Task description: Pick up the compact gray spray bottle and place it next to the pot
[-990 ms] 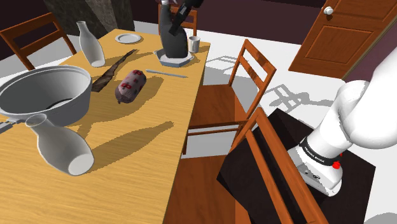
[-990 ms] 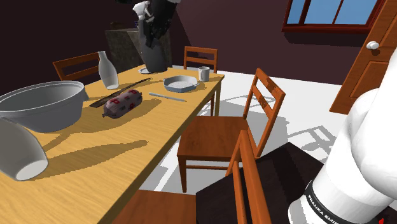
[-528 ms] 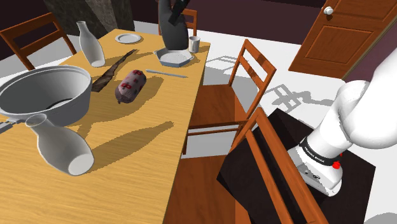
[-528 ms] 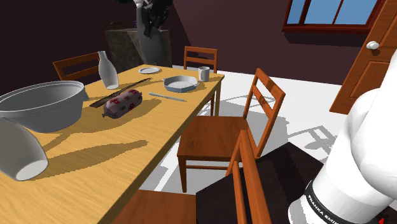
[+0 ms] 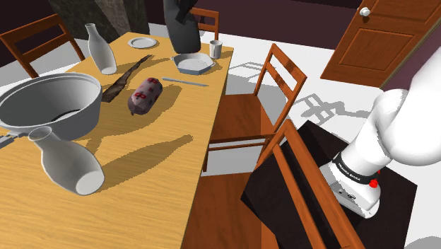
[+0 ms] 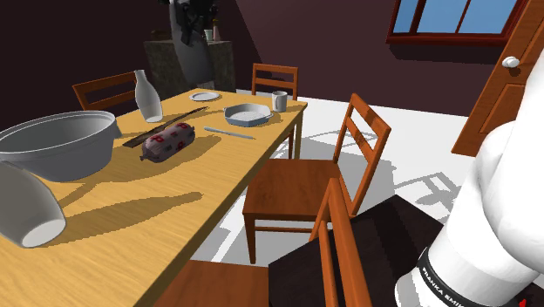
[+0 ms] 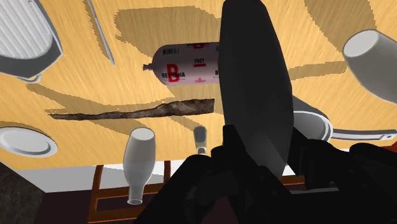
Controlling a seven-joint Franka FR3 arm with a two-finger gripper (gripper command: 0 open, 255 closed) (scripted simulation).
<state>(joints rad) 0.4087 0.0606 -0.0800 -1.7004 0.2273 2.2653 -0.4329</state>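
**Spray bottle** (image 5: 181,27): compact, dark gray and smooth. The body is swelling wide at the base and narrowing toward the head. In the wrist view (image 7: 254,83) it is showing as a long rounded form with a paler sheen running down one side.

**Location:** it is hanging in the air high above the bench (image 5: 169,141), clear of the surface. It is hovering well away from the hexagonal dish (image 5: 192,64).

**Jaws:** they are gripping the bottle at its upper part, closed on it from both sides.

**Pot** (image 5: 49,106): large and gray. It is sitting toward the near end of the bench at the shoulder view's left, well apart from the bottle.

**Other items lying on the bench:**
- A wrapped sausage (image 5: 145,95) and a dark ragged strip (image 5: 124,79) are lying between the pot and the dish.
- A white vase (image 5: 101,49) is standing upright toward the far left.
- A small plate (image 5: 143,42) is resting near the far edge.
- A cup (image 5: 215,48) is standing just right of the dish.
- A thin utensil (image 5: 185,81) is lying just on the near side of the dish.
- A pale jug (image 5: 67,163) is standing upright just beside the pot, at the near end.
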